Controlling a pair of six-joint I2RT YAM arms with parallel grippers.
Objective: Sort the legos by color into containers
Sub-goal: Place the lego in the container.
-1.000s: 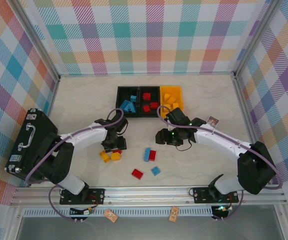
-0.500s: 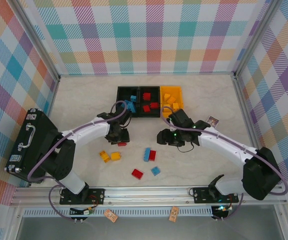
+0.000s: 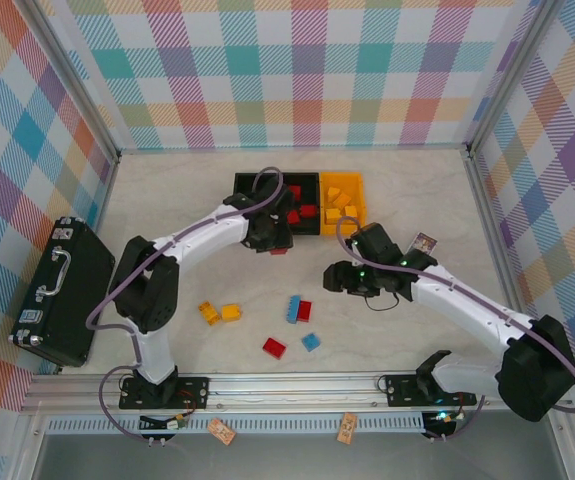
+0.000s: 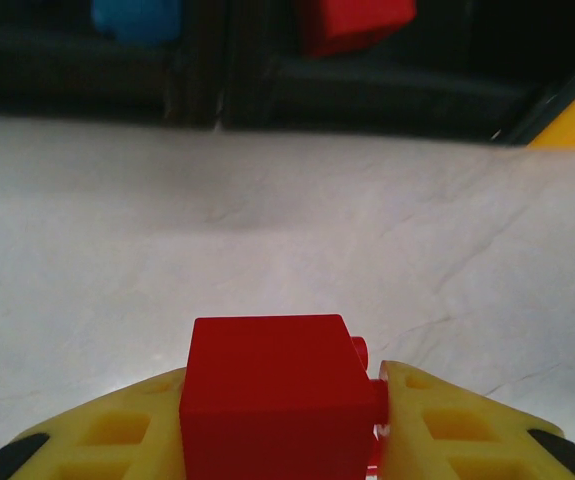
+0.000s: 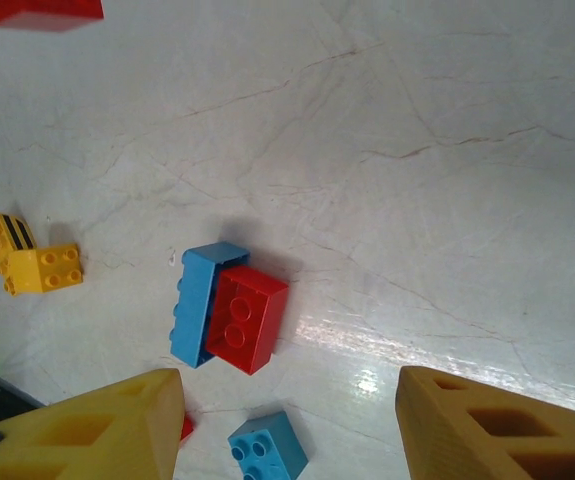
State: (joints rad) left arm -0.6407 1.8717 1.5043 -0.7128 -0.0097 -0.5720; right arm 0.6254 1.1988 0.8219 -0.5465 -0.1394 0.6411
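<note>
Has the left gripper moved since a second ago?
Yes. The left gripper has travelled away from the yellow bricks, up the table to the near edge of the containers, shut on a red lego.

Robot lab cell: plaid walls (image 3: 307, 70), aluminium frame (image 3: 297, 388).

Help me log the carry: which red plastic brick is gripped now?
The red studded plastic brick clamped by the left gripper; the red brick beside a blue brick and the lone red brick lie loose.
</note>
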